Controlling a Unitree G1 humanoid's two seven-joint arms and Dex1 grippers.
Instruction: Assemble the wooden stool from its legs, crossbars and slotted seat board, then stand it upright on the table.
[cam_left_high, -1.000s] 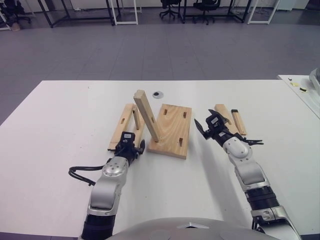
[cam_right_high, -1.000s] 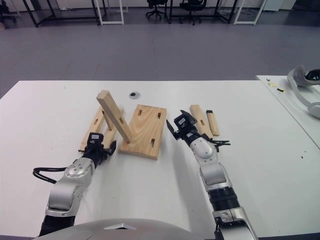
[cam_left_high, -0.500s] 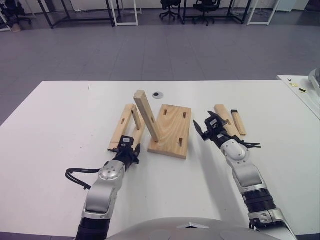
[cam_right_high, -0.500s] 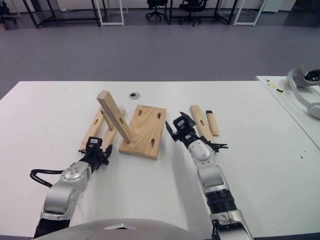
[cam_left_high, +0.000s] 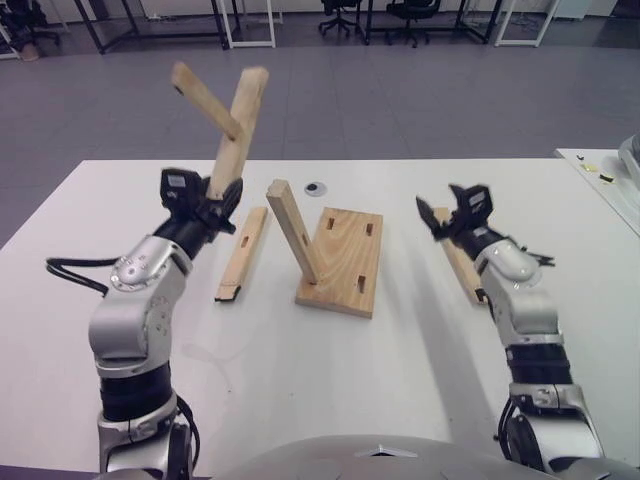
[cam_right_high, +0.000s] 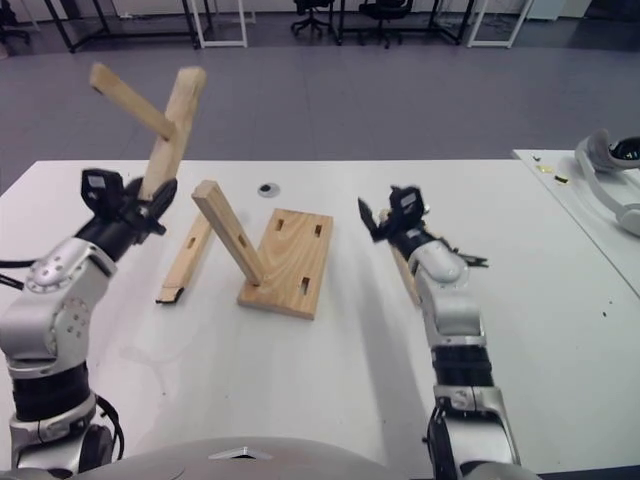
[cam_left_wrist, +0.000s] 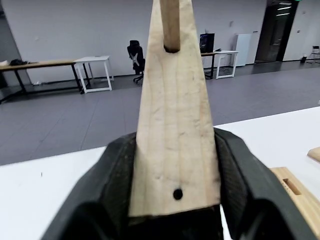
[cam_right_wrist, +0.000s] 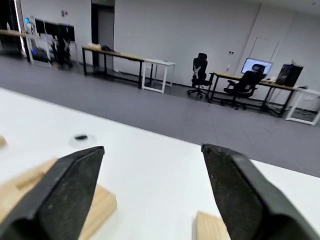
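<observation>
Left eye view: leg (cam_left_high: 232, 135) lifted off surface (cam_left_high: 330, 370).
Left claw (cam_left_high: 208, 205) clamps it for fitting; right claw (cam_left_high: 455, 212) gapes empty.

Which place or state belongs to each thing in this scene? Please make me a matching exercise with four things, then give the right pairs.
Things:
1. leg with crossbar
2. seat board
3. single leg
4. right gripper

States:
A. open, holding nothing
B. flat on the table, left of the seat board
C. held in the air by the left gripper
D. on the table, a tilted leg standing in it

Pairs: 1-C, 2-D, 3-B, 4-A
</observation>
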